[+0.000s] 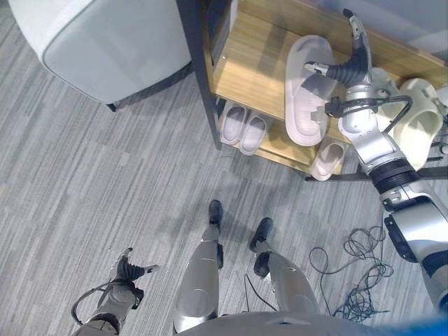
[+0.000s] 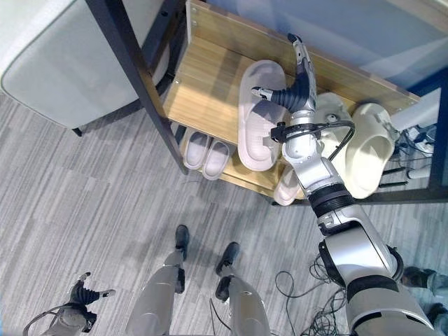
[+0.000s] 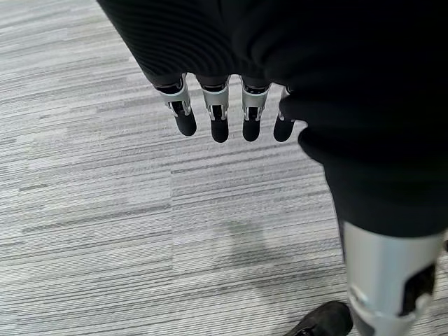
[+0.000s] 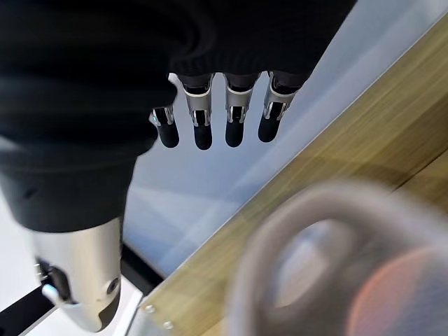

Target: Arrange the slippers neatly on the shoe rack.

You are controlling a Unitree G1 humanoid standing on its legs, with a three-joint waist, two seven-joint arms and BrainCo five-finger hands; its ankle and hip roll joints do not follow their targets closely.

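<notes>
A large pink slipper lies on the wooden top shelf of the shoe rack. My right hand is raised just to the right of it, fingers straight and thumb spread toward the slipper, holding nothing. In the right wrist view the straight fingers point past the shelf edge, with the slipper blurred close below. A pair of cream slippers sits at the shelf's right end, partly behind my right arm. My left hand hangs open low over the carpet, far from the rack.
On the lower shelf stand a pale pair of slippers and one more pale slipper. A dark metal rack post borders the left side. A grey upholstered seat stands to the left of the rack on the striped carpet.
</notes>
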